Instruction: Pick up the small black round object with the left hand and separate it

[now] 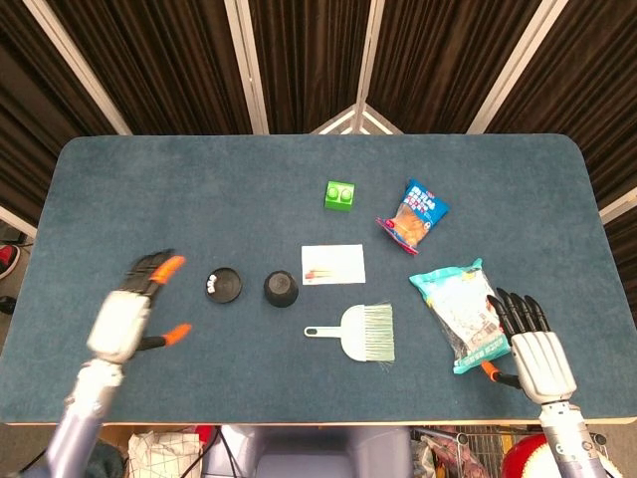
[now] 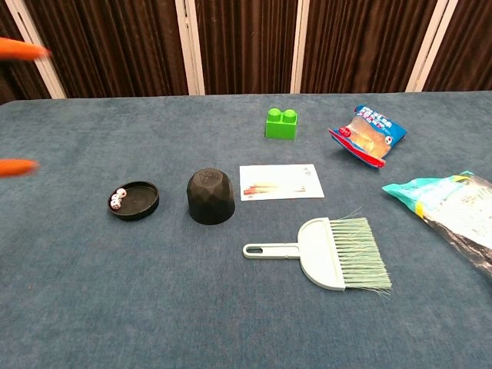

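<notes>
Where the blue surface (image 1: pixel 149 189) meets its near edge, the left hand (image 1: pixel 124 321) hovers at the near left corner with its orange-tipped fingers (image 1: pixel 169 265) spread apart and nothing between them; the chest view catches only two orange tips at its left border. At the near right corner the right hand (image 1: pixel 537 357) hovers palm down with its dark fingers (image 1: pixel 515 311) extended and slightly apart, their tips overlapping the near end of a teal snack bag (image 1: pixel 460 311), though it has no hold on the bag. Between the two hands, a little farther in, a pale green dustpan brush (image 2: pixel 334 253) lies flat with its handle pointing left. Just beyond it the small black round object sits in two pieces, side by side but not touching: a faceted black cup (image 2: pixel 210 197) standing mouth down, and to its left a shallow black dish (image 2: pixel 134 201) holding a few small white dice (image 2: pixel 117 201). Both lie to the right of the left hand and apart from it. A white card (image 2: pixel 280 181) lies just right of the cup. Farther back stand a green toy brick (image 2: pixel 281 124) and, to its right, a blue and red snack packet (image 2: pixel 367 134). Dark curtains (image 1: pixel 309 55) hang behind.
</notes>
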Robot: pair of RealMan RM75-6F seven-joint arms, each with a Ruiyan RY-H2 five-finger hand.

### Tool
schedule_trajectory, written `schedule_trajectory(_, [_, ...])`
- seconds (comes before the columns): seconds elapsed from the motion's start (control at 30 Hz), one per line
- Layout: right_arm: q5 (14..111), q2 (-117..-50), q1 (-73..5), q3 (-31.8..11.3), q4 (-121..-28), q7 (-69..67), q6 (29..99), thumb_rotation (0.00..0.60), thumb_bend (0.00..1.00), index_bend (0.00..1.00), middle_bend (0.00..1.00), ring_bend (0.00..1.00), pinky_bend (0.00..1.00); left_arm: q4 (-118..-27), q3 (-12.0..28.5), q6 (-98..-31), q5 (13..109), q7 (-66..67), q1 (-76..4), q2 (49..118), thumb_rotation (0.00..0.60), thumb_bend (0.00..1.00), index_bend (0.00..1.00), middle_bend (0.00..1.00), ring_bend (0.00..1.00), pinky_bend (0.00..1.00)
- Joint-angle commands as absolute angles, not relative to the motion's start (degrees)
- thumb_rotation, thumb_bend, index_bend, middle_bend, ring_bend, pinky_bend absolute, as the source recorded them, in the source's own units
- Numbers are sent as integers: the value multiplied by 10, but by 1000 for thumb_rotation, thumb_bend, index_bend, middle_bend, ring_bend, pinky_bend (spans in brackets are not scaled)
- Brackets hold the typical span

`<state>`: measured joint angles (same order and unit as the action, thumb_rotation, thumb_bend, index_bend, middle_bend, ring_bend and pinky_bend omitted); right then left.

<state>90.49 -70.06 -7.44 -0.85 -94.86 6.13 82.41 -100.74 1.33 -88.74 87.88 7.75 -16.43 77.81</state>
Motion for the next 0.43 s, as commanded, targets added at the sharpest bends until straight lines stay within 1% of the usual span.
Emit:
schedule_trajectory(0.03, [904,-702,-73,-11,-947,70,827,600,208,0,0,15,0,-1009,-13,-1008,873,86,-57,732,600,323,136,43,0,0])
schedule_trajectory(0.13, [900,-703,-71,-14,-946,82,831,600,209,0,0,15,0,-1000,-10,-1016,849,85,-39,725,600,366,148,50,0,0])
schedule_trajectory(0.27, [893,-706,-69,-20,-943,101,838,600,209,0,0,15,0,-987,-2,-1012,826,53,-24,724,600,381,153,59,0,0])
schedule_trajectory(0.43, [883,-714,-65,-27,-937,123,846,600,209,0,0,14,0,-980,3,-1000,827,33,-19,711,600,382,154,70,0,0])
